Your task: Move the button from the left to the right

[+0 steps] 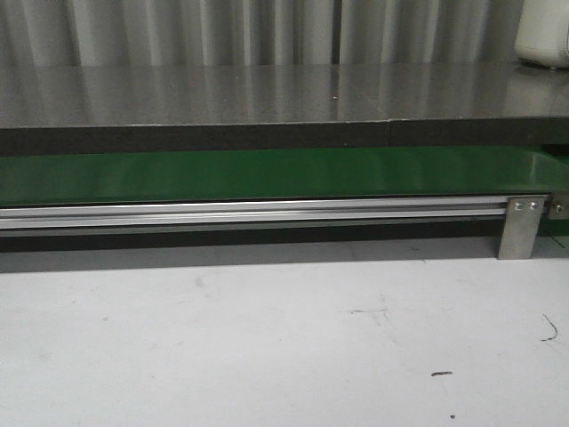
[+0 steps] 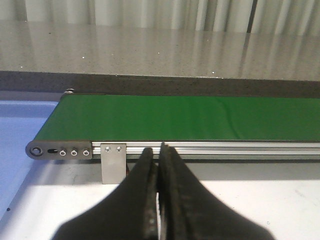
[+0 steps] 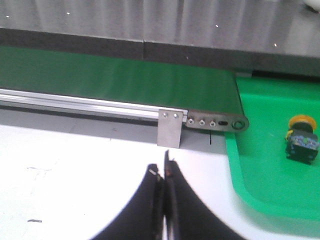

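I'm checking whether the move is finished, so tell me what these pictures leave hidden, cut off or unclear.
- The orange-capped black push-button in the green plastic tray: right wrist view only; blurred, so markings are unreadable.
- The tray: cut off by the picture's edges.
- The green conveyor belt: its ends fall outside the front view.
- Both arms: absent from the front view.
- The white object: cropped by the front view's corner, unidentifiable.
- The left gripper and right gripper: shut, empty.
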